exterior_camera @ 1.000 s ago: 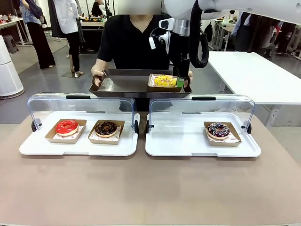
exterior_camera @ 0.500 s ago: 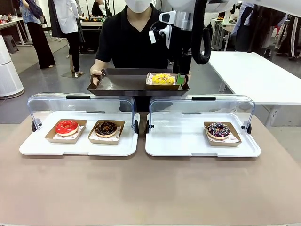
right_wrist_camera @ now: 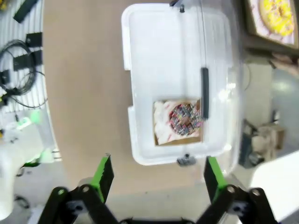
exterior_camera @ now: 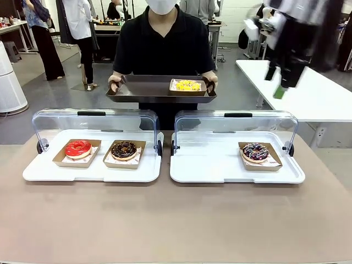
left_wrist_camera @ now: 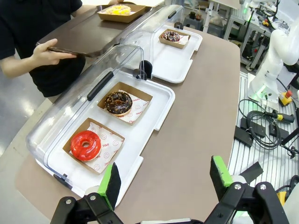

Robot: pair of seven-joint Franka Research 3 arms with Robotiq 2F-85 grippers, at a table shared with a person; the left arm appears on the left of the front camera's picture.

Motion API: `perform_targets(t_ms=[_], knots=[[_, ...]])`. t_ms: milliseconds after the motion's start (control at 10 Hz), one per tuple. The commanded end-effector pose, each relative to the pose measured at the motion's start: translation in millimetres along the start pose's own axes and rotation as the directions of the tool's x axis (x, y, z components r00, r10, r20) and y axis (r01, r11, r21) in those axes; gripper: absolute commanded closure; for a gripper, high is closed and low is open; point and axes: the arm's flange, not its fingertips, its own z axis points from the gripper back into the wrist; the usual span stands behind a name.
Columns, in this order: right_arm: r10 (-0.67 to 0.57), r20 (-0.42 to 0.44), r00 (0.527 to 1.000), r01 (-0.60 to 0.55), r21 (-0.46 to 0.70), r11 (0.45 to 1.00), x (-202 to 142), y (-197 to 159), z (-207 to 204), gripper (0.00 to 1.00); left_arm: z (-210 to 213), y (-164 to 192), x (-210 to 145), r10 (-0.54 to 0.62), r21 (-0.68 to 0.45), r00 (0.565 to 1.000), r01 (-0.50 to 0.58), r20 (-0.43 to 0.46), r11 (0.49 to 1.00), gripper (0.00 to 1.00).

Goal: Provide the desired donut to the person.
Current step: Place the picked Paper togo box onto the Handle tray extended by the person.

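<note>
The yellow donut (exterior_camera: pixel 187 85) lies in a cardboard holder (exterior_camera: pixel 174 88) at three o'clock on the tray (exterior_camera: pixel 137 93) that the person (exterior_camera: pixel 165 49) holds. It looks light and soft, with icing that is probably sticky, so it is better to grip the stiff holder rim. The right gripper (right_wrist_camera: pixel 158 172) and the left gripper (left_wrist_camera: pixel 166 179) are both spread and empty.

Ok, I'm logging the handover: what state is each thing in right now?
Left case lid: open, rolled back.
Right case lid: open, rolled back.
Dark tray: held by the person, both hands.
Yellow donut: on the dark tray, in its box.
Red donut: in the left case.
Chocolate donut: in the left case.
Sprinkled donut: in the right case.
Left tool: open, empty.
Right tool: open, empty.
</note>
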Motion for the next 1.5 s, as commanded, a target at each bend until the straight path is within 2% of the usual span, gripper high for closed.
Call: perform_targets(t_ms=[0,200,300,400,500,1000,1100,1200,1300,1400], knots=[[-0.028,0.027,0.999,0.028,-0.004,1.0,-25,12,-32,0.0,1,0,0,-0.014,-0.002,1.0,0.014,0.02,1.0,0.0],[-0.058,0.002,0.998,0.058,0.017,0.998,-37,13,-52,0.0,1,0,0,-0.014,-0.002,1.0,0.014,0.02,1.0,0.0],[-0.07,-0.028,0.997,0.07,0.007,0.997,-31,10,-52,0.0,1,0,0,-0.014,-0.002,1.0,0.014,0.02,1.0,0.0],[-0.111,-0.109,0.988,0.109,-0.024,0.994,-19,5,-51,0.0,1,0,0,-0.014,-0.002,1.0,0.014,0.02,1.0,0.0],[-0.063,-0.003,0.998,0.063,0.033,0.997,-42,12,-52,0.0,1,0,0,-0.014,-0.002,1.0,0.014,0.02,1.0,0.0],[-0.063,-0.003,0.998,0.063,0.033,0.997,-42,12,-52,0.0,1,0,0,-0.014,-0.002,1.0,0.014,0.02,1.0,0.0],[-0.078,-0.028,0.997,0.079,0.019,0.997,-42,10,-51,0.0,1,0,0,-0.014,-0.002,1.0,0.014,0.02,1.0,0.0],[-0.085,0.08,0.993,0.084,0.018,0.996,-64,6,-49,0.0,1,0,0,-0.014,-0.002,1.0,0.014,0.02,1.0,0.0],[-0.095,0.222,0.97,0.091,0.026,0.995,-86,2,-43,0.0,1,0,0,-0.014,-0.002,1.0,0.014,0.02,1.0,0.0],[-0.096,0.327,0.94,0.095,0.019,0.995,-110,1,-39,0.0,1,0,0,-0.014,-0.002,1.0,0.014,0.02,1.0,0.0]])
